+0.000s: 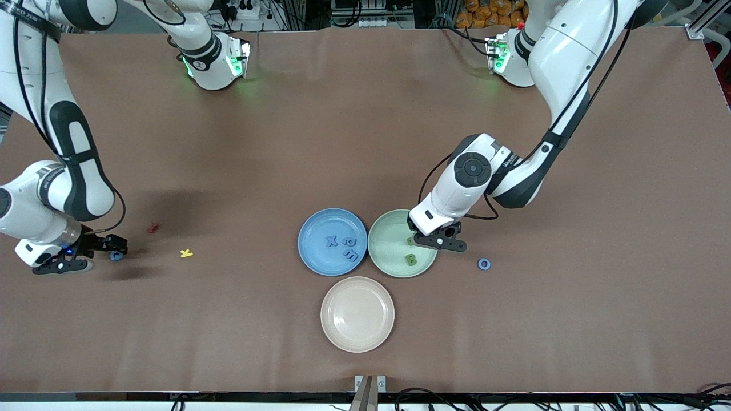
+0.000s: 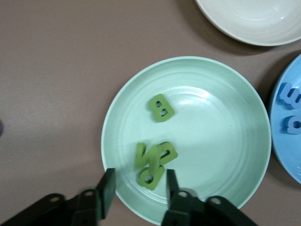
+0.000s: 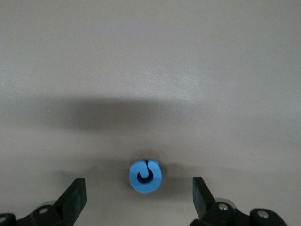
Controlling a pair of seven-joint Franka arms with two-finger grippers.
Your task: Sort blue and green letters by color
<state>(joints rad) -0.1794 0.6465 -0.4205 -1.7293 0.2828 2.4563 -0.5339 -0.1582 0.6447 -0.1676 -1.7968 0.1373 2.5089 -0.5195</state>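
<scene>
Green letters lie in the green plate [image 1: 384, 251]: a B [image 2: 161, 108] and a small heap [image 2: 154, 162] by the rim. My left gripper [image 1: 437, 240] is open low over that rim, its fingers [image 2: 107, 190] on either side of the heap's lowest letter [image 2: 152, 177] without gripping it. Three blue letters [image 1: 345, 249] lie in the blue plate [image 1: 314, 228]. A blue O [image 1: 484, 264] lies on the table beside the green plate, toward the left arm's end. My right gripper [image 1: 108, 254] is open at the right arm's end, astride a round blue letter [image 3: 145, 176] on the table.
An empty beige plate [image 1: 357, 314] stands nearer the front camera than the two coloured plates. A small yellow K [image 1: 187, 253] and a red squiggly piece [image 1: 152, 228] lie on the table near the right gripper.
</scene>
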